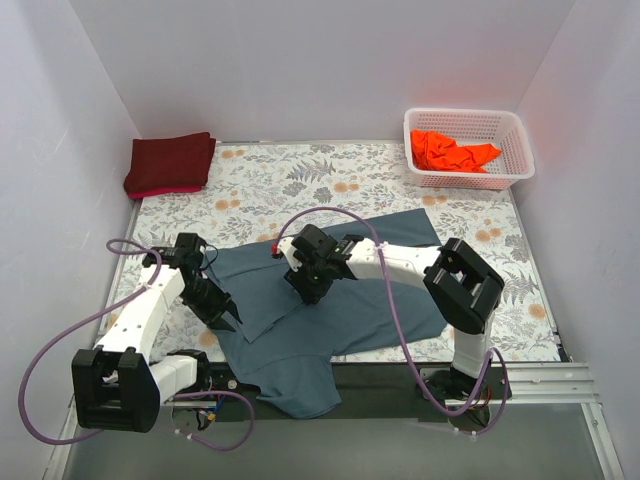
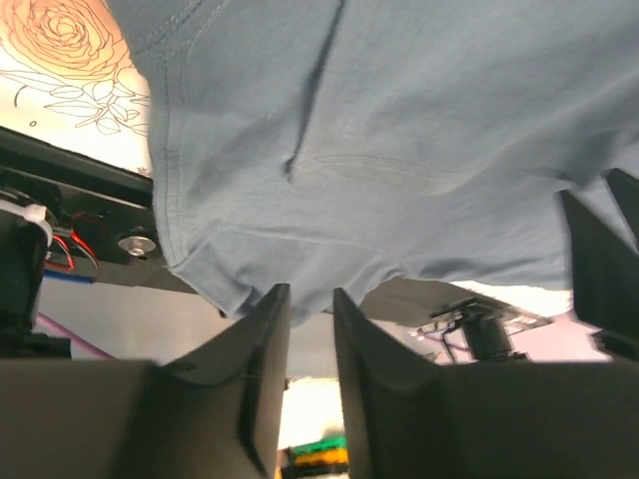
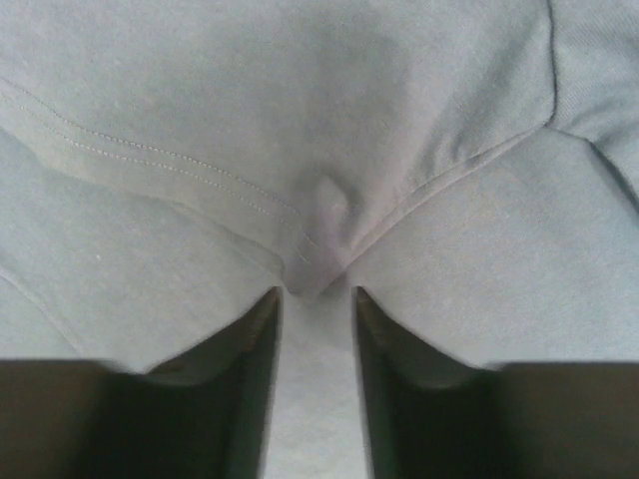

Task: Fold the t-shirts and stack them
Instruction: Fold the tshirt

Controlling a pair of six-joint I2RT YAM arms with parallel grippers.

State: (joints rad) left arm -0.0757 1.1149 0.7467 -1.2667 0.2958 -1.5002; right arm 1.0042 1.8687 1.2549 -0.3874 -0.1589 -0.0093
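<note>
A slate blue-grey t-shirt [image 1: 390,300] lies spread across the near half of the table, its left part folded over. One end hangs over the near edge. My left gripper [image 1: 225,318] sits at the shirt's left edge. In the left wrist view the shirt [image 2: 399,130] covers the upper part of the frame and its hem lies at the tips of my left gripper [image 2: 310,292], whose jaws stand slightly apart. My right gripper [image 1: 305,290] rests on the folded flap. Its jaws [image 3: 316,292] are apart, with a small peaked crease of shirt [image 3: 319,230] just past them. A folded maroon t-shirt [image 1: 170,163] lies far left. An orange t-shirt [image 1: 450,152] is crumpled in the basket.
A white lattice basket [image 1: 470,181] stands at the far right corner. The floral table cover [image 1: 300,180] shows between the shirts. White walls close in the left, back and right sides. Purple cables loop beside both arm bases.
</note>
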